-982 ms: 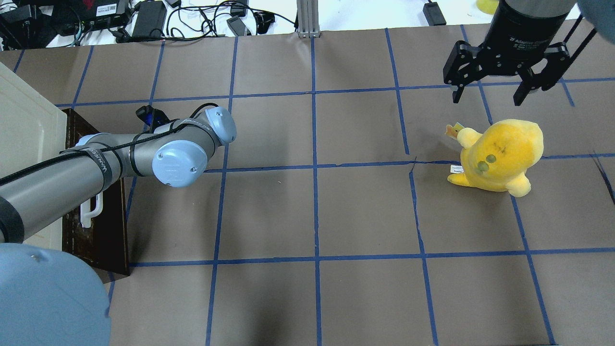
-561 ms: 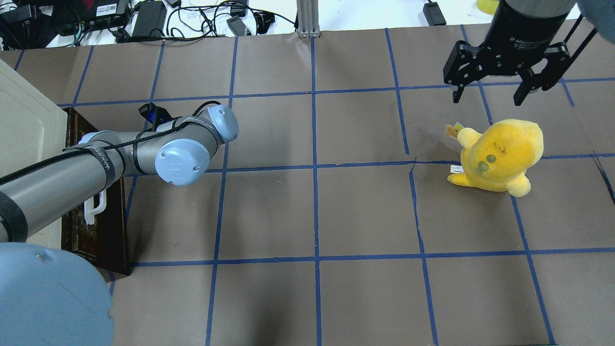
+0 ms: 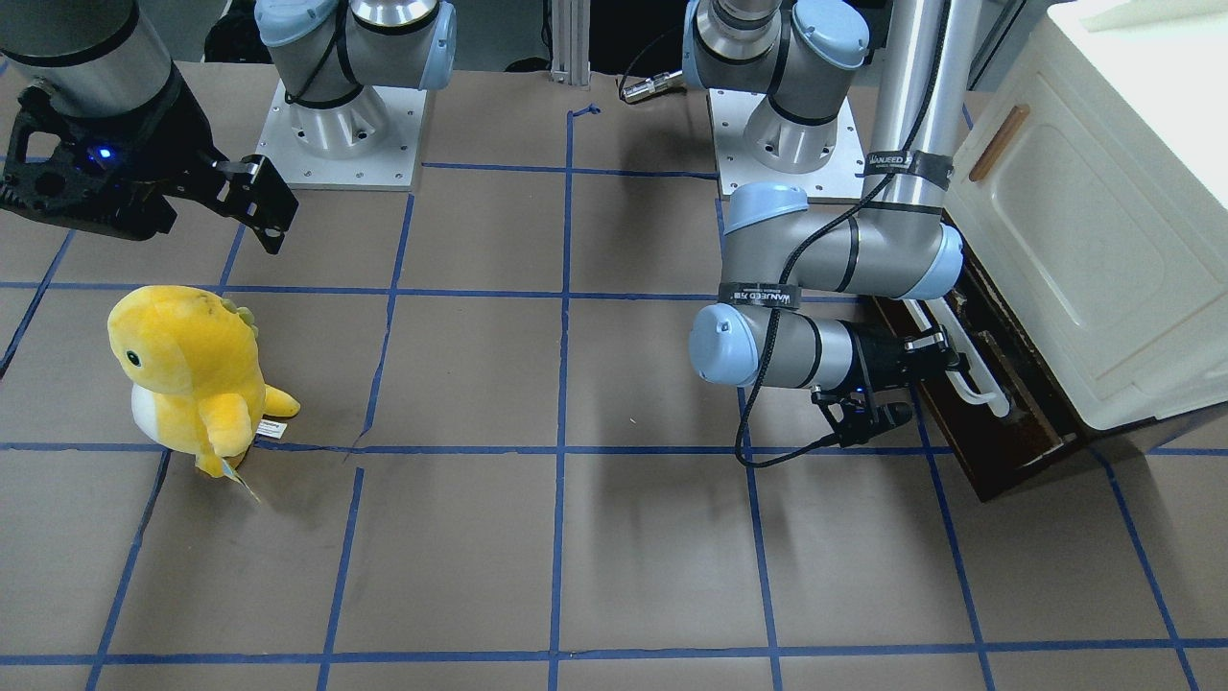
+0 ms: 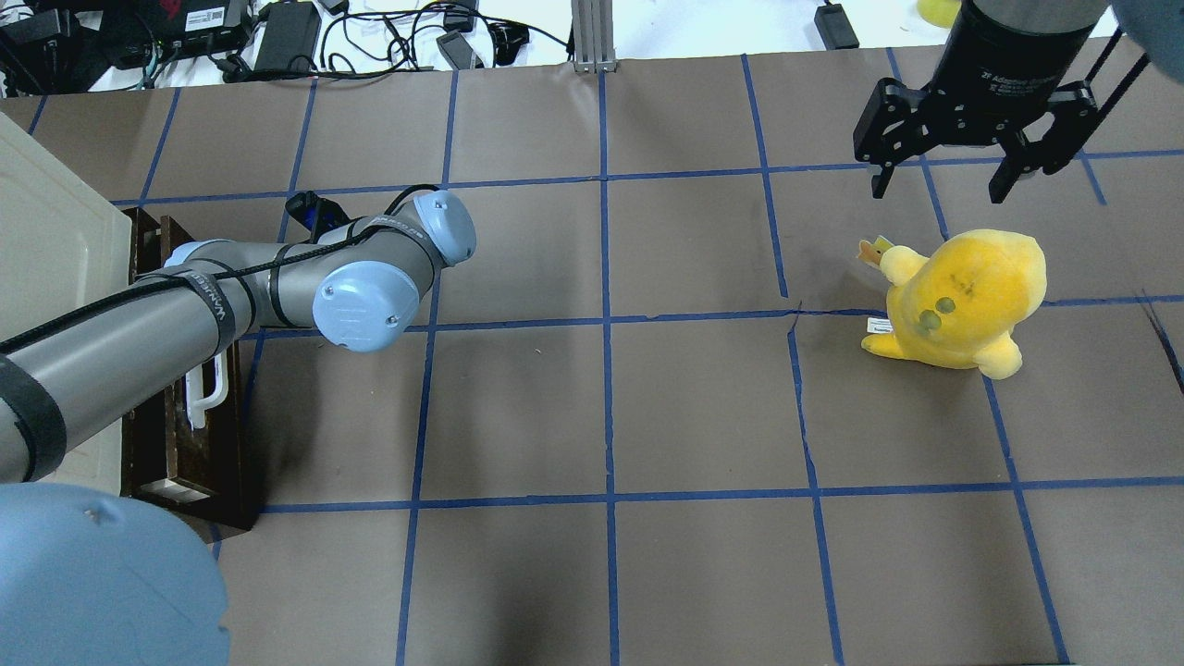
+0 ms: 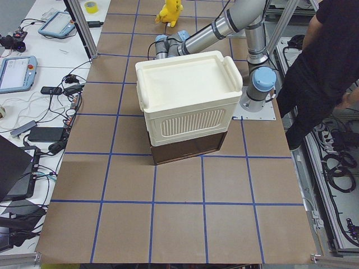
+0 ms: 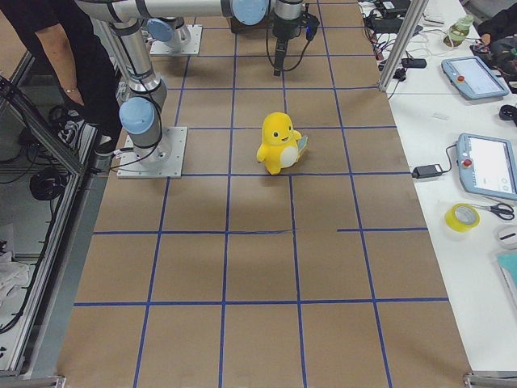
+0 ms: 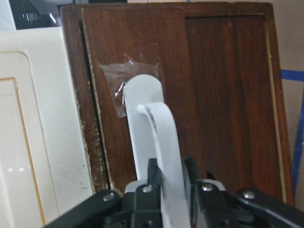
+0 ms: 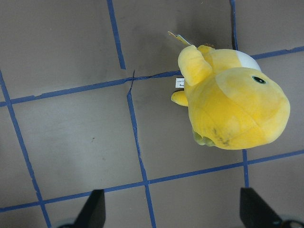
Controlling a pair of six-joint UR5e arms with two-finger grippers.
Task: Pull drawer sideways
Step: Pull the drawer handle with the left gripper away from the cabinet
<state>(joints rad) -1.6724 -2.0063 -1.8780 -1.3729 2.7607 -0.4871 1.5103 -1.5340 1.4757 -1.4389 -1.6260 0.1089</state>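
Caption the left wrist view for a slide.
Left gripper, jaws shut on the white handle of the dark wooden drawer, cream cabinet alongside.

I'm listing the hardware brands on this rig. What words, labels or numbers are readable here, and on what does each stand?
"WANJEED": on the black strap around the left arm.
"2F Adaptive": on the body of the right gripper; what follows is blurred.
On the white tag of the yellow plush: print too small to read.
On the drawer front: no text.
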